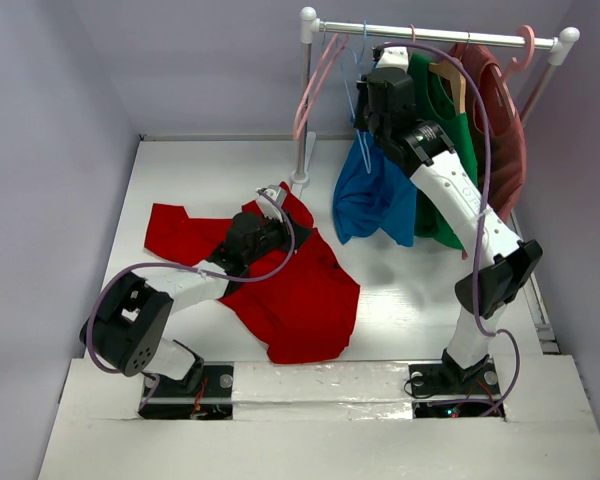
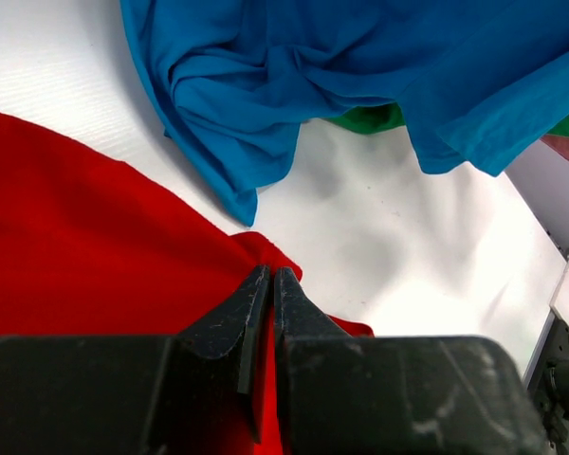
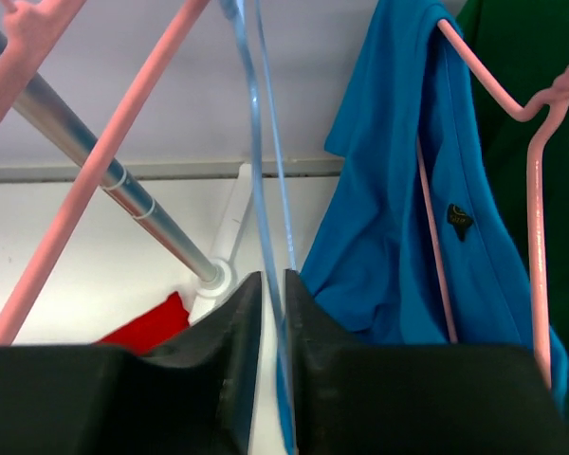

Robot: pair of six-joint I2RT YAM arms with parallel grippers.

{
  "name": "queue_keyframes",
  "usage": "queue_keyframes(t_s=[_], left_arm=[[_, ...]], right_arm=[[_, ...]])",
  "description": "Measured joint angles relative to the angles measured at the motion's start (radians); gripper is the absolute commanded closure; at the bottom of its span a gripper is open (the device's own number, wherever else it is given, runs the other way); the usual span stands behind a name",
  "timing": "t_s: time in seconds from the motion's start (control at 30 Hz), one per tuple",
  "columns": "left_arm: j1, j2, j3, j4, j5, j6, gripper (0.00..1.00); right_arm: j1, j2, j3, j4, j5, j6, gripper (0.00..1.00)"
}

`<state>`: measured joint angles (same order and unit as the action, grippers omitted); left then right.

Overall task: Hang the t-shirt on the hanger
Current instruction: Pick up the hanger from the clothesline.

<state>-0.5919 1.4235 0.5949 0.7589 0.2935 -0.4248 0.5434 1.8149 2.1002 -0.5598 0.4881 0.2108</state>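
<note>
T-shirt [image 1: 300, 290] is being supported flat by the worktop [image 1: 410, 280], left of centre, its long axis running diag. from back-left sleeve to front-right hem. Its back edge is being pinched by the L tool [image 2: 270, 275]: the jaws are being pressed fully together w/ red cloth caught betw. them.

Hanger [image 3: 258, 190] is being carried high at the back right by the rail [image 1: 430, 35], betw. the pink hangers [image 3: 123, 123] and the blue shirt [image 1: 370, 200], w/ its thin wires running vertically. Those wires are being straddled by the R tool [image 3: 273, 277]. Only a slit is being left betw. its jaws, and the wire inside is prob. being touched on both sides, though a firm grip can't be confirmed from this angle.

Key relation: seen from the R tool and hanger, the t-shirt is being found down and to the left, well apart. The t-shirt is being reached by the nearer L arm, the hanger by the nearer R arm. Judged next: the hanger is to be lifted off the rail and brought down-left toward the pinched edge.
</note>
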Motion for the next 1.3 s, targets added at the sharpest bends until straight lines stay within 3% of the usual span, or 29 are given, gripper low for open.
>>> queue_keyframes(t_s=[0.2,0.57,1.1,1.3], left_arm=[[0.000,0.000,0.000,0.000,0.003,0.000,1.00],[0.000,-0.006,0.000,0.000,0.003,0.000,1.00],[0.000,-0.013,0.000,-0.001,0.002,0.000,1.00],[0.000,-0.013,0.000,-0.001,-0.002,0.000,1.00]], right_arm=[[0.000,0.003,0.001,-0.001,-0.006,-0.010,1.00],[0.000,-0.013,-0.022,0.029,-0.002,-0.039,1.00],[0.000,-0.280,-0.298,0.167,-0.040,-0.056,1.00],[0.000,-0.378,-0.523,0.168,-0.094,-0.016,1.00]])
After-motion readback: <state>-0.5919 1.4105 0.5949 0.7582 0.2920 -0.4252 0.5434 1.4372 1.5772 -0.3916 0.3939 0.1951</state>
